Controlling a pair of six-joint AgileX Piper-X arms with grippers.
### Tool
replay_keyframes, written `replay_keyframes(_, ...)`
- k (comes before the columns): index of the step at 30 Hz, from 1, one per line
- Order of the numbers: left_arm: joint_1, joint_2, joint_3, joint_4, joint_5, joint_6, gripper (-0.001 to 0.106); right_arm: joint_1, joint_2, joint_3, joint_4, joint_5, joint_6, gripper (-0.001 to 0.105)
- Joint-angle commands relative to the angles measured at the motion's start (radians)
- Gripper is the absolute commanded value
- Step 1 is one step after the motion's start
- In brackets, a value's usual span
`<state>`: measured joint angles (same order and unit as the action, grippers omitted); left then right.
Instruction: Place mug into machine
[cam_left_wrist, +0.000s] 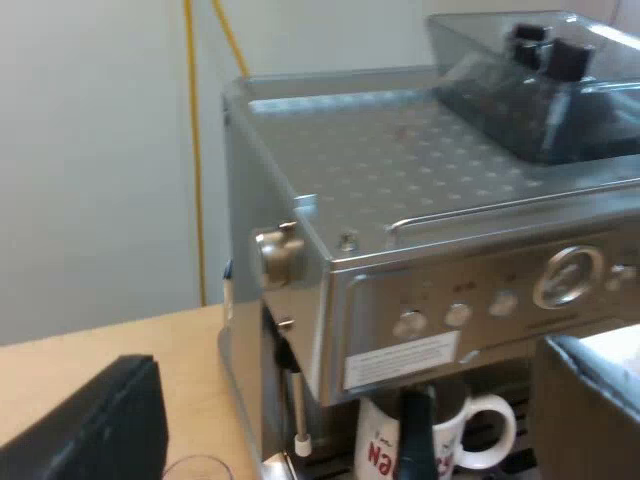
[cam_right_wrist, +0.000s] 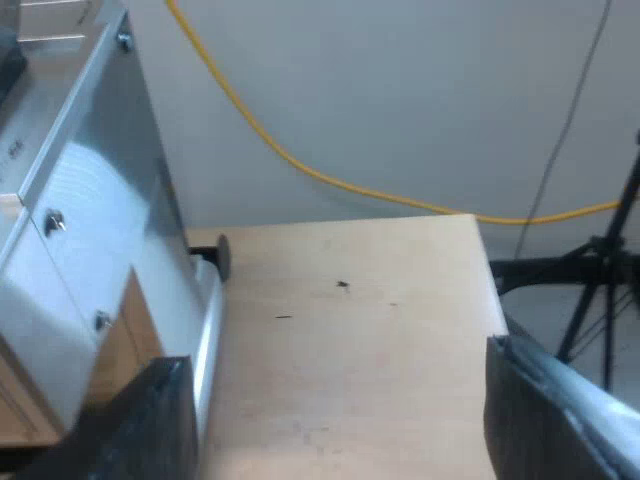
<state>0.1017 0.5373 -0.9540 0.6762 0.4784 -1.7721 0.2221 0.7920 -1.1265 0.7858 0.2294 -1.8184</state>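
A white mug (cam_left_wrist: 470, 432) with red lettering stands upright under the front of the espresso machine (cam_left_wrist: 400, 200), its handle turned outward. A dark handle (cam_left_wrist: 414, 440) crosses in front of the mug. My left gripper (cam_left_wrist: 350, 400) is open and holds nothing. It hangs back from the machine's front corner, with one finger (cam_left_wrist: 95, 425) over the table and the other (cam_left_wrist: 590, 400) near the machine's front. My right gripper (cam_right_wrist: 335, 410) is open and holds nothing over the wooden table (cam_right_wrist: 350, 330), beside the machine's side wall (cam_right_wrist: 110, 200).
A bean hopper (cam_left_wrist: 540, 80) sits on the machine's top. A side knob (cam_left_wrist: 278, 255) and a thin steam wand (cam_left_wrist: 298, 400) stick out at the machine's corner. A yellow cable (cam_right_wrist: 300, 165) hangs along the wall. A black tripod (cam_right_wrist: 600, 260) stands past the table's edge.
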Motion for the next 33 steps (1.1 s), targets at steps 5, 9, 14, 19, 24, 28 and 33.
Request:
replay_keyframes(5, -0.006, -0.126, -0.006, 0.070, 0.008, 0.005, 0.085, -0.014, -0.158, 0.117, 0.006, -0.002, -0.015, 0.062)
replay_keyframes(9, -0.006, -0.217, -0.006, 0.140, 0.010, 0.016, 0.085, -0.014, -0.271, 0.189, 0.029, -0.002, 0.004, 0.062)
replay_keyframes(14, -0.006, -0.339, -0.006, 0.232, 0.010, 0.031, 0.085, -0.014, -0.430, 0.233, 0.089, -0.002, -0.001, 0.062)
replay_keyframes(19, -0.006, -0.479, -0.006, 0.289, 0.010, 0.031, 0.085, -0.014, -0.576, 0.236, 0.174, -0.002, -0.010, 0.062)
replay_keyframes(24, -0.006, -0.622, -0.007, 0.380, 0.010, 0.029, 0.085, -0.014, -0.732, 0.236, 0.260, -0.002, -0.019, 0.062)
replay_keyframes(28, -0.006, -0.694, -0.008, 0.470, 0.010, 0.026, 0.085, -0.014, -0.824, 0.236, 0.307, -0.002, -0.019, 0.062)
replay_keyframes(33, -0.002, -0.695, -0.025, 0.574, 0.018, 0.037, 0.085, -0.015, -0.848, 0.218, 0.383, 0.006, -0.019, 0.062)
